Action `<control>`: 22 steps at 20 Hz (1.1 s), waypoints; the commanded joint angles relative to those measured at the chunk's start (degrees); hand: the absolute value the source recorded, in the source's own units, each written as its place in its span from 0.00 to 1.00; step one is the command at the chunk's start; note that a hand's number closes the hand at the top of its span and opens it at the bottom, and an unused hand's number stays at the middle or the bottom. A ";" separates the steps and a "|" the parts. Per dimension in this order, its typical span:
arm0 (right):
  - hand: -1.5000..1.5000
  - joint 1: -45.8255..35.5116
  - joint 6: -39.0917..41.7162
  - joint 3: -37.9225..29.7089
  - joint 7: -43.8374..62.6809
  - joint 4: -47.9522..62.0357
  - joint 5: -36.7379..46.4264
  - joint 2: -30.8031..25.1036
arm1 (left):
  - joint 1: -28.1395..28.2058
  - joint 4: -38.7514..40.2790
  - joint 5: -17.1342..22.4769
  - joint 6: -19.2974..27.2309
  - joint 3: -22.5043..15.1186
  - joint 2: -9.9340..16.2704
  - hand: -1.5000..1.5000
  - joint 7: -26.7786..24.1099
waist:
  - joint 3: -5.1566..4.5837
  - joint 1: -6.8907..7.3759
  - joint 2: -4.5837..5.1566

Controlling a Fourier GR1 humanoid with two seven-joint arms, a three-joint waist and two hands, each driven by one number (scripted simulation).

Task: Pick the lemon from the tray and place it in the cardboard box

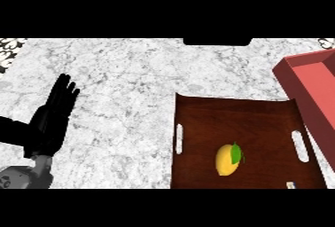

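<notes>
lemon [228, 159] lies on tray [232, 115]; box [313, 97] at far right; left hand [56, 111] released, fingers straight, over desk [131, 80].

Marble counter [131, 80] bears wooden tray [242, 115], red box [314, 88].

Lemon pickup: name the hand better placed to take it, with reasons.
Probably the right, though it shows nowhere in this view. The lemon lies in the tray on the right side, beside the red box. The left hand rests open far to the left, across bare counter.
</notes>
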 commanded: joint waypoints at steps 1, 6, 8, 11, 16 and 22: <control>0.00 -3.79 3.38 2.81 14.32 -10.78 7.83 -1.21 | 0.17 -2.23 -1.75 2.18 -1.68 -1.15 0.50 2.44 | 0.23 0.54 -0.47; 0.00 -13.81 4.01 7.51 26.51 -8.93 12.85 -0.97 | -0.32 -0.35 -1.07 -0.40 0.19 -1.35 0.50 0.81 | 0.17 0.52 -0.52; 0.00 -18.46 5.22 5.76 32.02 -8.59 12.43 -2.51 | 0.11 -0.46 -1.56 -0.17 -0.06 -1.45 0.50 0.80 | 0.09 1.04 -0.43; 0.00 -27.08 7.36 6.81 39.30 -3.42 12.72 -1.93 | -0.55 1.31 -1.57 -1.84 0.29 -2.03 0.50 0.30 | 0.17 0.69 -0.44; 0.00 -38.54 9.29 13.03 45.50 1.49 16.54 5.52 | -0.25 -0.13 -2.06 -1.81 2.31 -1.28 0.50 2.58 | 0.27 0.30 -0.76; 0.00 -40.97 13.35 14.01 45.63 6.66 22.90 12.25 | -1.30 -0.30 -3.96 -1.32 3.24 -2.33 0.50 4.59 | 0.37 -0.67 -0.92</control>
